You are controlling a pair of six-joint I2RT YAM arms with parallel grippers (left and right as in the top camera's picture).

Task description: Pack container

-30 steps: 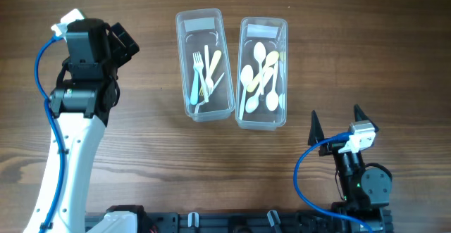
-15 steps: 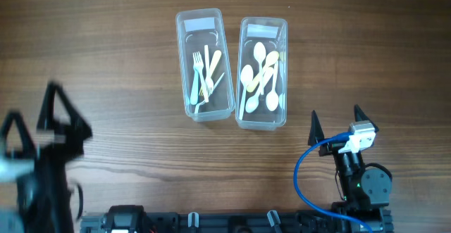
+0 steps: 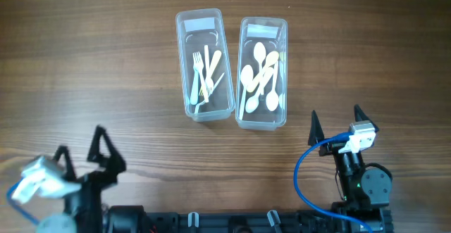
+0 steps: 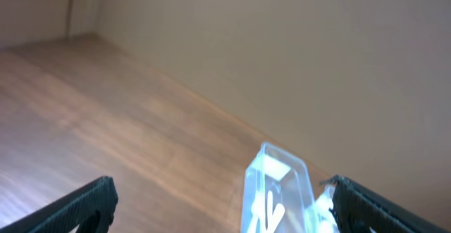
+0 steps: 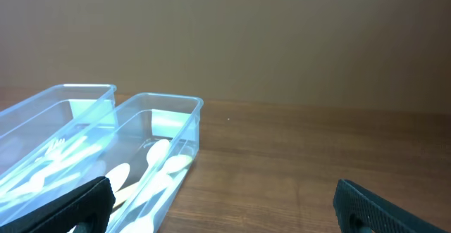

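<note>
Swung back from the far left of the table [image 3: 106, 71], the left hand [image 3: 81, 148] now sits blurred at the near edge, its fingers spread wide and empty, while the right hand [image 3: 335, 120], unmoved at the near right corner, is likewise wide open and holds nothing. Well apart from both, near the far middle of the table, two clear containers stand side by side. The left container [image 3: 178, 64] holds a few forks [image 3: 199, 78] and other pale utensils; the right container [image 3: 285, 64] holds a heap of spoons [image 3: 259, 78]. No loose cutlery shows on the wood around them, and no lids are in view. With both arms drawn home and the cutlery sorted by kind, the packing looks finished or very nearly so; whether closing the containers remains cannot be told from the pictures.
</note>
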